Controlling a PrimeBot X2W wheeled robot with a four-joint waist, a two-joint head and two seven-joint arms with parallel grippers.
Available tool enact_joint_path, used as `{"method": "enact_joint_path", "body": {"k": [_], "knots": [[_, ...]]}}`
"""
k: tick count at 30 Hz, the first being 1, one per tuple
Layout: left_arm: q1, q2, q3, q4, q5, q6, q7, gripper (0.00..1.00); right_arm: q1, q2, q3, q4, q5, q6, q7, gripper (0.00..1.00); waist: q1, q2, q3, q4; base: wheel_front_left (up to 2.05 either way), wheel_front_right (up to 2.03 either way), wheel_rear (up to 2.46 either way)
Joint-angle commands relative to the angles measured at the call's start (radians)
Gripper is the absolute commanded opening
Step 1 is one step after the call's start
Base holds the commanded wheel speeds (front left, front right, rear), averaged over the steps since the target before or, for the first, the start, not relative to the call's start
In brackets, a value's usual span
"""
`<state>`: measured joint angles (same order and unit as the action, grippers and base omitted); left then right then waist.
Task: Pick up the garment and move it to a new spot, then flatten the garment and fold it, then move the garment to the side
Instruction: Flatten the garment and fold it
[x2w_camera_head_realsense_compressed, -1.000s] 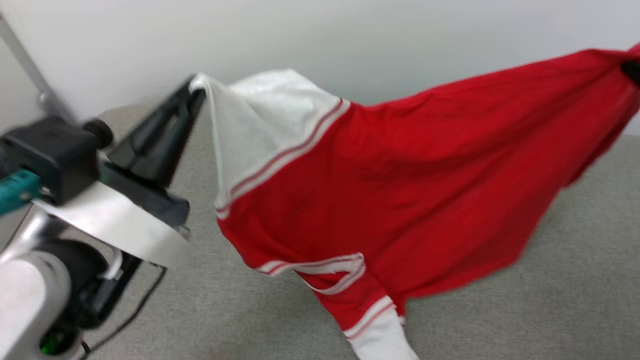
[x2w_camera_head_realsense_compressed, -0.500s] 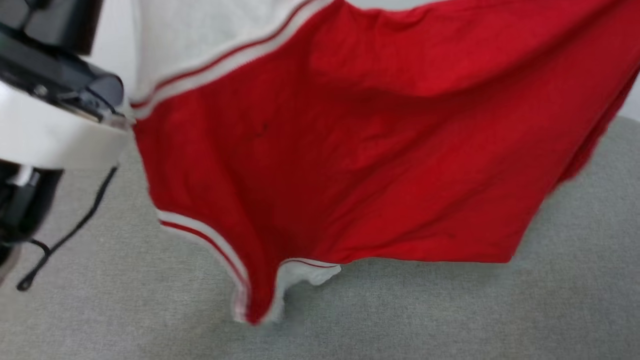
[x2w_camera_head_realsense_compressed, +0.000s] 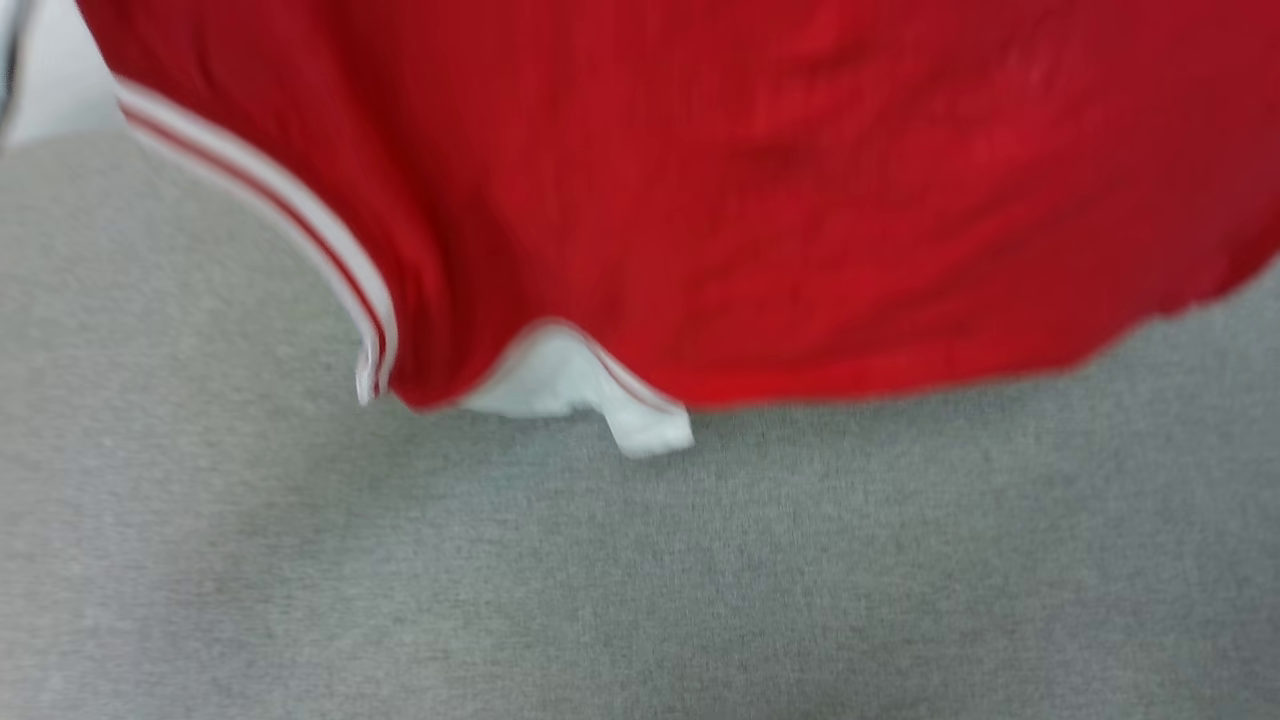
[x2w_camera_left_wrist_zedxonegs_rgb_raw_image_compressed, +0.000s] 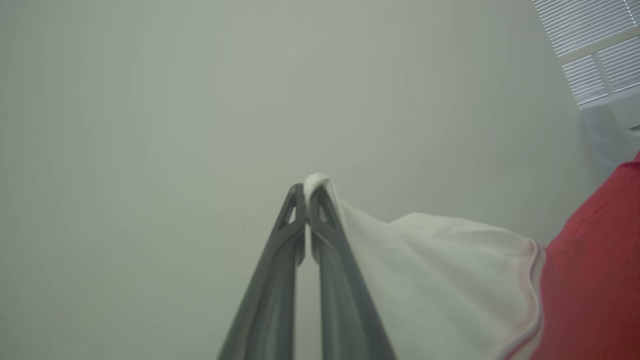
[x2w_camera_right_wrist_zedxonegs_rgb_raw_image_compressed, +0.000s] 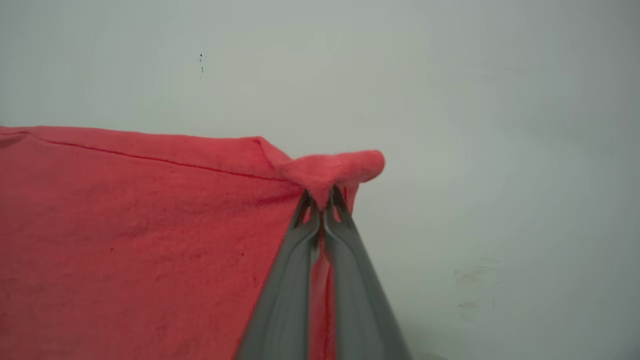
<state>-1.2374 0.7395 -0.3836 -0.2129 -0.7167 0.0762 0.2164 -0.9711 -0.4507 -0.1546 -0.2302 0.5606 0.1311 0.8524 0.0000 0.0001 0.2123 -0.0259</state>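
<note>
Grey surface (x2w_camera_head_realsense_compressed: 640, 600), red garment (x2w_camera_head_realsense_compressed: 700, 200) hanging, white-trimmed

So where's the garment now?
The garment hangs across the top of the head view over the grey surface, white sleeve pinched by the left gripper, red corner by the right gripper.
</note>
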Motion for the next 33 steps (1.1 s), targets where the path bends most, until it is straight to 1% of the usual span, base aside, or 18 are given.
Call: {"method": "enact_joint_path", "body": {"k": [1, 3, 5, 6, 9, 10, 16, 20, 22, 26, 29, 33], "knots": [[-0.072, -0.018, -0.006, 0.055, 0.018, -0.019, -0.01, 0.0, -0.056, -0.008, 0.018, 0.035, -0.026, -0.001, -0.033, 0.0, 0.0, -0.0001, 0.099, -0.018, 0.0, 0.0, 0.0], [-0.158, -0.033, -0.013, 0.127, 0.043, -0.041, -0.024, 0.0, -0.115, -0.015, 0.038, 0.084, -0.057, -0.001, -0.078, 0.0, 0.0, -0.0001, 0.148, -0.024, 0.0, 0.0, 0.0], [-0.246, -0.049, -0.018, 0.205, 0.07, -0.06, -0.039, 0.0, -0.178, -0.006, 0.052, 0.144, -0.089, -0.001, -0.128, 0.0, 0.0, -0.0001, 0.196, -0.029, 0.0, 0.0, 0.0], [-0.287, -0.055, -0.024, 0.239, 0.087, -0.068, -0.047, 0.0, -0.211, 0.008, 0.056, 0.178, -0.098, -0.001, -0.155, 0.0, 0.0, -0.0001, 0.217, -0.033, 0.0, 0.0, 0.0], [-0.403, -0.061, -0.032, 0.354, 0.132, -0.097, -0.08, 0.0, -0.319, 0.087, 0.038, 0.304, -0.107, -0.001, -0.246, 0.0, 0.0, -0.0001, 0.269, -0.055, 0.0, 0.0, 0.0], [-0.435, -0.068, -0.037, 0.389, 0.144, -0.107, -0.09, 0.0, -0.347, 0.098, 0.04, 0.339, -0.123, -0.001, -0.275, 0.0, 0.0, -0.0001, 0.282, -0.059, 0.0, 0.0, 0.0], [-0.626, -0.098, -0.047, 0.575, 0.212, -0.13, -0.175, 0.0, -0.513, 0.152, 0.061, 0.528, -0.215, -0.001, -0.438, 0.0, 0.0, -0.0001, 0.366, -0.066, 0.0, 0.0, 0.0], [-0.698, -0.145, -0.056, 0.698, 0.227, -0.141, -0.248, 0.0, -0.588, 0.163, 0.065, 0.643, -0.269, -0.001, -0.54, 0.0, 0.0, -0.0001, 0.41, -0.049, 0.0, 0.0, 0.0], [-0.702, -0.165, -0.065, 0.75, 0.227, -0.149, -0.284, 0.0, -0.598, 0.172, 0.07, 0.69, -0.284, -0.001, -0.591, 0.0, 0.0, -0.0001, 0.428, -0.039, 0.0, 0.0, 0.0], [-0.635, -0.203, -0.09, 0.824, 0.212, -0.168, -0.347, 0.0, -0.565, 0.182, 0.093, 0.776, -0.302, -0.001, -0.67, 0.0, 0.0, -0.0001, 0.444, -0.017, 0.0, 0.0, 0.0], [-0.54, -0.234, -0.111, 0.857, 0.192, -0.177, -0.395, 0.0, -0.505, 0.175, 0.119, 0.839, -0.321, -0.001, -0.716, 0.0, 0.0, -0.0001, 0.444, 0.0, 0.0, 0.0, 0.0], [-0.358, -0.267, -0.141, 0.87, 0.173, -0.177, -0.437, 0.0, -0.404, 0.167, 0.155, 0.904, -0.335, -0.001, -0.778, 0.0, 0.0, -0.0001, 0.416, 0.025, 0.0, 0.0, 0.0]]}}
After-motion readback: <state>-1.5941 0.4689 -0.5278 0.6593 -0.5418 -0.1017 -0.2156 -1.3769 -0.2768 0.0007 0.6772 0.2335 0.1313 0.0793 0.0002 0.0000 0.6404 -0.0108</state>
